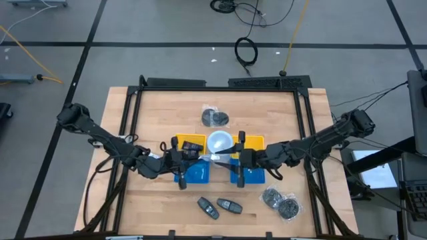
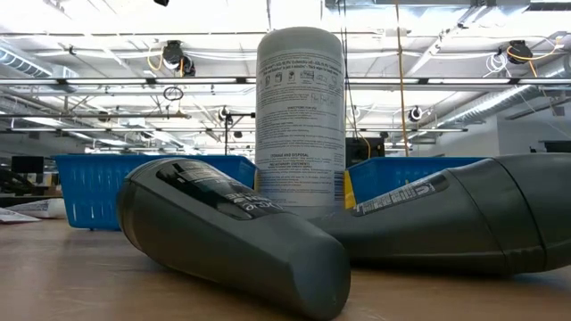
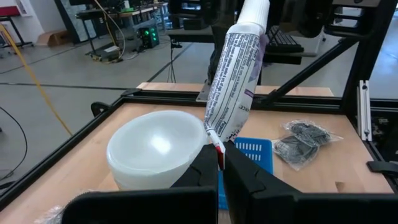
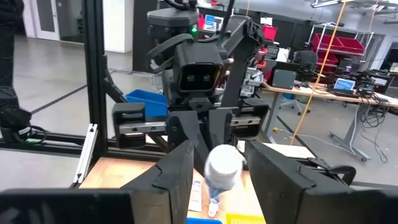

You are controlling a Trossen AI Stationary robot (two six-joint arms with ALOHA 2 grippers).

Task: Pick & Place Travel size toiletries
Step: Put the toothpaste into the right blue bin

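1. High view: both arms meet mid-counter (image 1: 153, 107) over the white bowl (image 1: 219, 141), apparently so one tube can pass between them.
2. The left pincer (image 3: 219, 163) is closed on the crimped tail of the tube (image 3: 235, 81), holding it up above the bowl's edge with the cap pointing away.
3. The right pincer (image 4: 219, 165) stands half apart, its fingers (image 4: 180, 168) on either side of the tube's white cap (image 4: 222, 167); I cannot tell whether they touch it.
4. Blue bins (image 1: 193, 172) sit just beside the bowl, probably where the tube goes.
5. Dark grey toiletry bottles lie nearer the front edge, untouched.
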